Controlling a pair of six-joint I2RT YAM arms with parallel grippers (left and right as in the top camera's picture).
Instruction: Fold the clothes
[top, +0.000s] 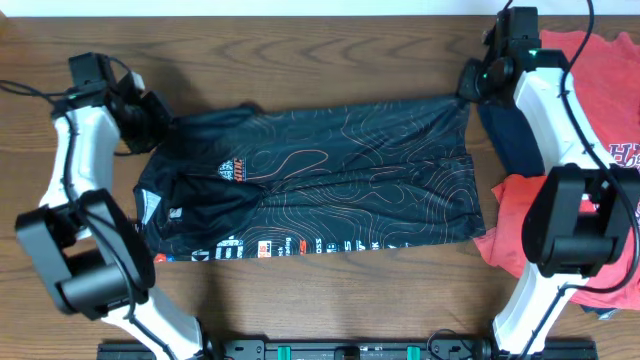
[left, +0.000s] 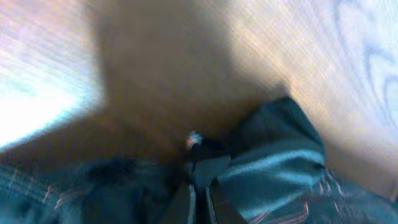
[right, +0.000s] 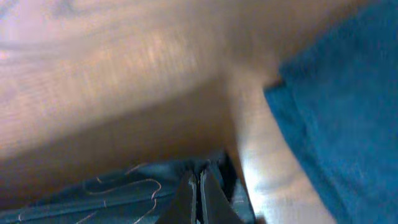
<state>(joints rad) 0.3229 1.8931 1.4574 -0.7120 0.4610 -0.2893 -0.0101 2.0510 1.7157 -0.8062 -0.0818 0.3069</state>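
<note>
Black contour-patterned jersey (top: 320, 180) lies spread out on the wooden table (top: 300, 50), its far edge held up off it. Left gripper (top: 158, 118) is closed, pinching fabric at the jersey's far left corner. Right gripper (top: 468, 88) is closed, pinching its far right corner. A navy garment (top: 512, 140) and a red T-shirt (top: 600, 60) lie just beyond the jersey's right edge.

- The jersey (top: 320, 180) lies spread on the worktop (top: 300, 50) with its far edge held up off it, its length running left to right.
- The left gripper (top: 160, 120) sits at the jersey's far left corner, jaws pinched on the cloth there.
- The right gripper (top: 470, 85) sits at the jersey's far right corner, jaws pinched on that edge.
- A plain garment (top: 510, 140) lies just right of the jersey, with a strip of bare table between them.
- A T-shirt (top: 610, 70) lies further right of the jersey, meeting the plain garment, partly under the right arm.
</note>
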